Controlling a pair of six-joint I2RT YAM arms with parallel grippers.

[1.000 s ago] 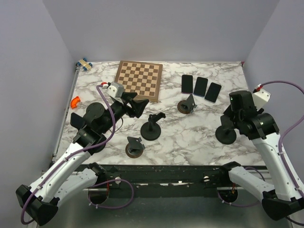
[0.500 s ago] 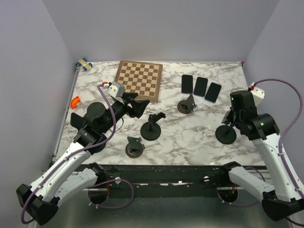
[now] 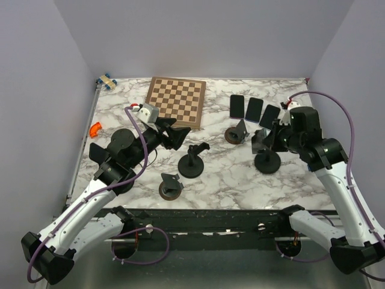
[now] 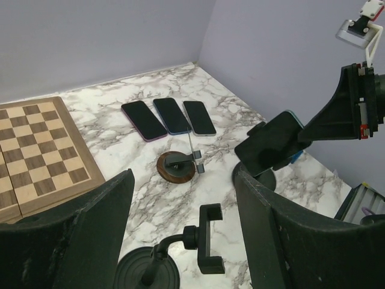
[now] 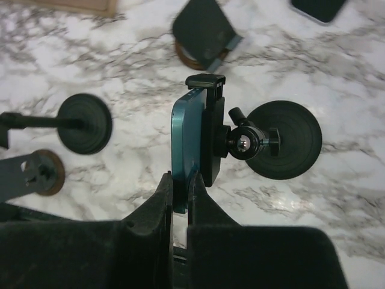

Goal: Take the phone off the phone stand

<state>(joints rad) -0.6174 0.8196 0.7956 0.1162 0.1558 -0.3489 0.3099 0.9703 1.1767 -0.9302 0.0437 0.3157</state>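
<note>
A blue phone [image 5: 183,138] stands on edge in the clamp of a black phone stand [image 5: 283,147] with a round base. My right gripper [image 5: 180,186] is shut on the phone's lower end, one finger on each face. In the top view that phone [image 3: 259,141] and stand [image 3: 266,161] sit right of centre, with the right gripper [image 3: 272,139] on them. The left wrist view shows the same phone [image 4: 271,143] held from the right. My left gripper [image 4: 183,174] is open and holds nothing, hovering over an empty black clamp stand [image 4: 204,244].
A chessboard [image 3: 176,100] lies at the back. Three dark phones [image 3: 254,109] lie flat behind a wooden-based stand [image 3: 236,132]. Another wooden-based stand [image 3: 171,185] sits near the front edge. The empty black stand [image 3: 192,159] is at centre. A small orange object [image 3: 95,128] lies at the left edge.
My right gripper has shut on the blue phone and moved left. The stand has shifted left along with it. The left arm has hardly moved.
</note>
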